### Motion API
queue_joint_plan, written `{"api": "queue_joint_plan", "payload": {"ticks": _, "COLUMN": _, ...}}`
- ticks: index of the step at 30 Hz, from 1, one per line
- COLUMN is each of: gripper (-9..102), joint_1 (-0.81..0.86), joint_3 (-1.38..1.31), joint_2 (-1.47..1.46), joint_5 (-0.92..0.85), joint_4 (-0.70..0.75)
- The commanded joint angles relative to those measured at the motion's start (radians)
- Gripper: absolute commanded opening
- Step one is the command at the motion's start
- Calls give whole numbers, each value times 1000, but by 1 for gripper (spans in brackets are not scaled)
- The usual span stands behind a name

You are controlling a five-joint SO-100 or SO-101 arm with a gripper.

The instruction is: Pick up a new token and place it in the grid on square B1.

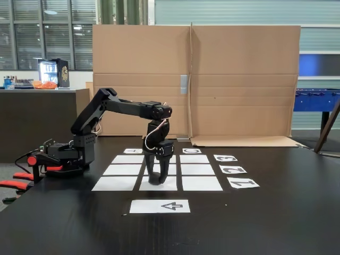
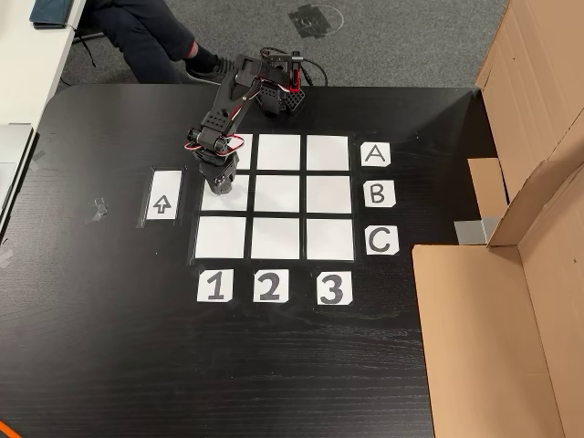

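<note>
Now tool down over square B1

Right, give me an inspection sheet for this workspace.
Surface: black table, one bit of grey tape on it.
Job's things: grid of nine white paper rectangles; gripper tip sits over square B1; black token between the fingers.
Clutter: white arrow sheet; letter and number cards beside the grid.
Gripper: black two-finger gripper pointing down onto the grid; jaws closed on the token.
Cables: red and white wires on the arm; a cable leaves its base.
Surroundings: brown cardboard screen, seated person's legs.
</note>
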Motion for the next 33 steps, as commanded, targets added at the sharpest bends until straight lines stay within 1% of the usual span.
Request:
{"api": "queue_joint_plan", "payload": {"ticks": 1, "gripper": 11, "joint_1": -9, "joint_3": -31, "joint_2": 5, "joint_5": 6, "joint_4": -8}}
{"api": "queue_joint_plan", "payload": {"ticks": 10, "gripper": 12, "joint_1": -12, "joint_3": -34, "joint_2": -5, "joint_5": 6, "joint_4": -14}}
{"api": "queue_joint_plan", "payload": {"ticks": 33, "gripper": 31, "joint_1": -14, "joint_3": 0, "joint_2": 17, "joint_5": 6, "joint_4": -14}}
